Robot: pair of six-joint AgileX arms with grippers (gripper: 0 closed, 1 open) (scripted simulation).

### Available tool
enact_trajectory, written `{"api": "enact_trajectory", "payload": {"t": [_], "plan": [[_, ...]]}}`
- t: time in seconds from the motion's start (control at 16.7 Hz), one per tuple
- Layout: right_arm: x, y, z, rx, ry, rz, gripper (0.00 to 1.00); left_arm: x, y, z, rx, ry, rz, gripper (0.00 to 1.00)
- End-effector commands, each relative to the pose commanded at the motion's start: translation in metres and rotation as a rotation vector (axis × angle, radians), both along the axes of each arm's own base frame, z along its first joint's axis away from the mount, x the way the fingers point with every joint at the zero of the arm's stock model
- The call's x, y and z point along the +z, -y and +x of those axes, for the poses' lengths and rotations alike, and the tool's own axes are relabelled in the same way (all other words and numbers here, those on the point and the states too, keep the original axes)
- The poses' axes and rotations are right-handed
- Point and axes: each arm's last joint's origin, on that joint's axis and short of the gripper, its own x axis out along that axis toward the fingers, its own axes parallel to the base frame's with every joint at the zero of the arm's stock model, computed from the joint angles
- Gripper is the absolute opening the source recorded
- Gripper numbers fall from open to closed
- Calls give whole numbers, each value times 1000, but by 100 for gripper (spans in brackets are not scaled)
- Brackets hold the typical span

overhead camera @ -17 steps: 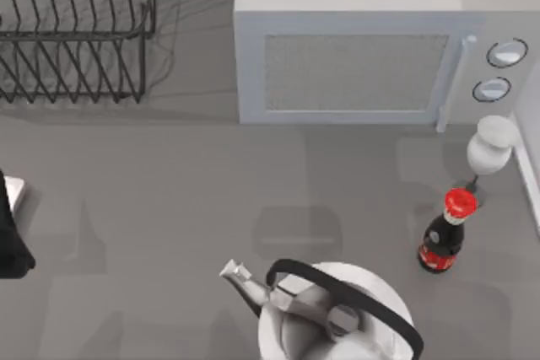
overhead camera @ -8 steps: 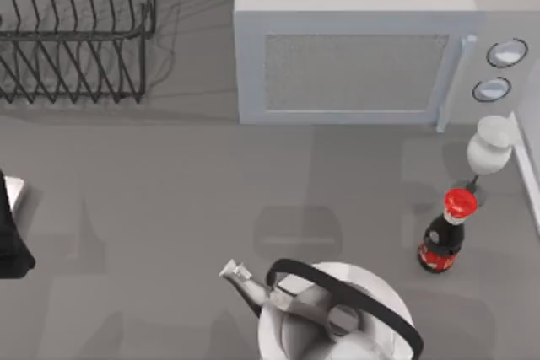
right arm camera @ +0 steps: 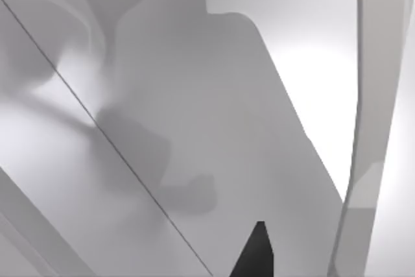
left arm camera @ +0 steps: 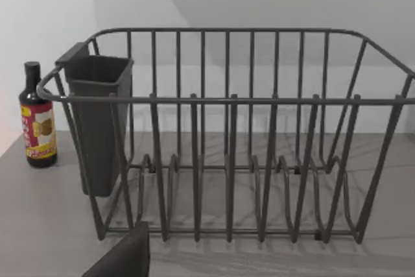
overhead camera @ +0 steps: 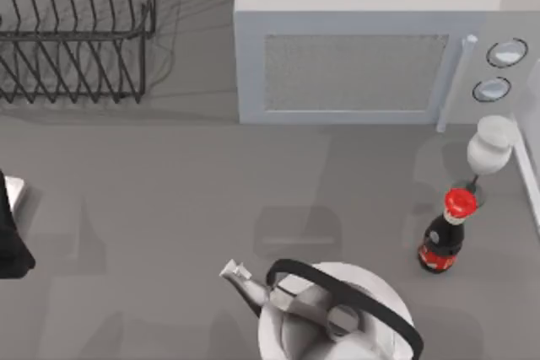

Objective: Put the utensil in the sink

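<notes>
Utensil [overhead camera: 492,144], white-headed, stands at far right between microwave [overhead camera: 354,65] and cola bottle [overhead camera: 445,238]; right gripper [right arm camera: 256,251], grip state impossible to tell, should descend clear of that bottle, left arm [overhead camera: 10,242] parked far left.

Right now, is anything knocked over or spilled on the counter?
Nothing looks spilled or tipped. The kettle, the red-capped bottle and the dish rack all stand upright, and the microwave door is shut. The left arm sits at the left edge.

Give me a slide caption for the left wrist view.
Wire dish rack with dark utensil caddy on the counter, sauce bottle beside it.
</notes>
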Motion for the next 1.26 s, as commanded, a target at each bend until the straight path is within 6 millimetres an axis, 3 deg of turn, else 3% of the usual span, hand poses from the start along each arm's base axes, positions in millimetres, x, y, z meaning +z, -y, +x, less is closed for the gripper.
{"api": "enact_trajectory", "payload": {"t": [0.12, 0.9, 1.26], "plan": [[0, 0, 0, 0, 0, 0, 0, 0, 0, 0, 0, 0, 0, 100], [0, 0, 0, 0, 0, 0, 98, 0, 0, 0, 0, 0, 0, 100], [0, 0, 0, 0, 0, 0, 100, 0, 0, 0, 0, 0, 0, 100]]}}
